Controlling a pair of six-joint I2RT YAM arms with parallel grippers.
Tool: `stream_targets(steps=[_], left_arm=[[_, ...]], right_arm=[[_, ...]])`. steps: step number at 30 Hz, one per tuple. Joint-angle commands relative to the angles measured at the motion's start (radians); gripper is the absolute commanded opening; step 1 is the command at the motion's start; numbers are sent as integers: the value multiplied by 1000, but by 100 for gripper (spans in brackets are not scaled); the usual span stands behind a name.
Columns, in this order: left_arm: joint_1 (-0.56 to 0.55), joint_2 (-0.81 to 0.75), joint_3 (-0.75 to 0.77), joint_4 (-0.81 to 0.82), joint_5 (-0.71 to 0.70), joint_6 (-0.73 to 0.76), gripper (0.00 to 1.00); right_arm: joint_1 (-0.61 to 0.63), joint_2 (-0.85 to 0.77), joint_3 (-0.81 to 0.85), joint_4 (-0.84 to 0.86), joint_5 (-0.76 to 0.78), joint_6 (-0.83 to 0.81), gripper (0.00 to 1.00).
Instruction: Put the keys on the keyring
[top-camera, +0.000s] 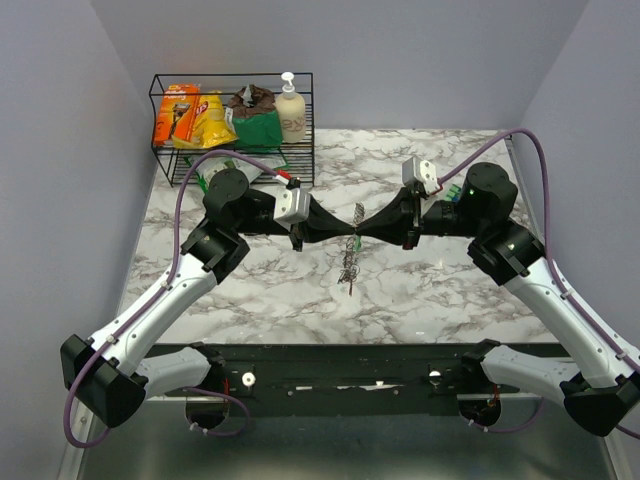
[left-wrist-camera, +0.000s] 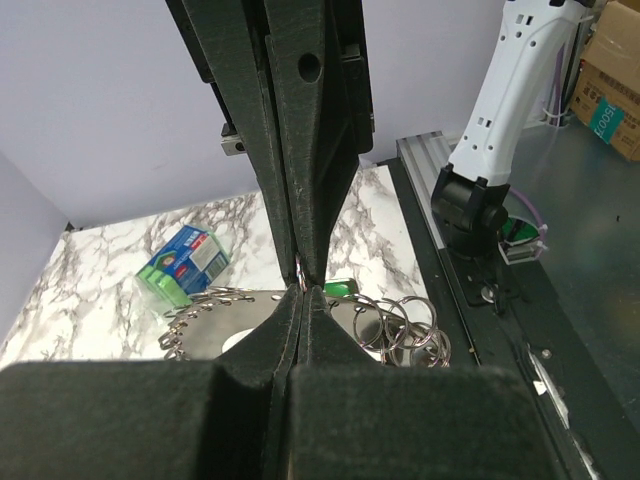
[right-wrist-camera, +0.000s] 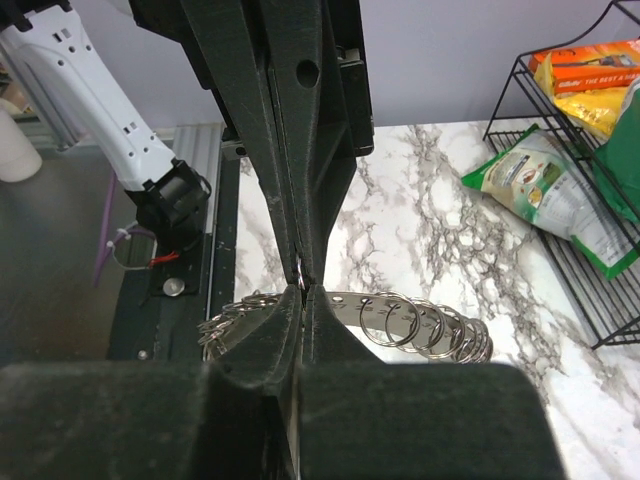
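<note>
**A:** Where's the ring? Quick.

**B:** Mid-table. We see the keyring (top-camera: 349, 263) dangling toward 6 o'clock from the spot where both sets of tips meet, over the marble table (top-camera: 450, 290).

**A:** Fingers?

**B:** The left gripper (top-camera: 348, 229) comes in from 9 o'clock and the right gripper (top-camera: 366, 226) from 3, nose to nose. Both prs are pressed flat w/ no gap, nipping the ring's top edge.

**A:** Do the wrist cams agree?

**B:** Yep. In the left wrist view the ring runs across behind the tips, w/ loose split rings bunched at 4 o'clock. We see a green key head (left-wrist-camera: 341, 288) just beside the tips at 3 o'clock. A blue-green packet (left-wrist-camera: 180, 266) lies on the marble at 9 o'clock, apart from the ring.

**A:** And the right wrist cam?

**B:** Same seam and same ring. There's also a green-and-white pouch (right-wrist-camera: 530, 190) at 2 o'clock, at the rack's foot.

**A:** Further back?

**B:** A wire rack (top-camera: 232, 77) sits at 11 o'clock in the top view, w/ snack bags & a pump bottle (top-camera: 291, 108) inside.
</note>
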Motion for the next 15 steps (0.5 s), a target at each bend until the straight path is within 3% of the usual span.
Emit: stream_targets(steps=[1,8,15], left_arm=[[-5,-24,3,77,36,-19,0],[-5,-27,11,55,12,-10,2],[-5,-41,61,-105,-48,69,38]], right_arm=[[-6,1,-3,16,-12,8,2],[-4,-10,-2,14,-3,6,1],[-4,-10,-15,4,5,-9,1]])
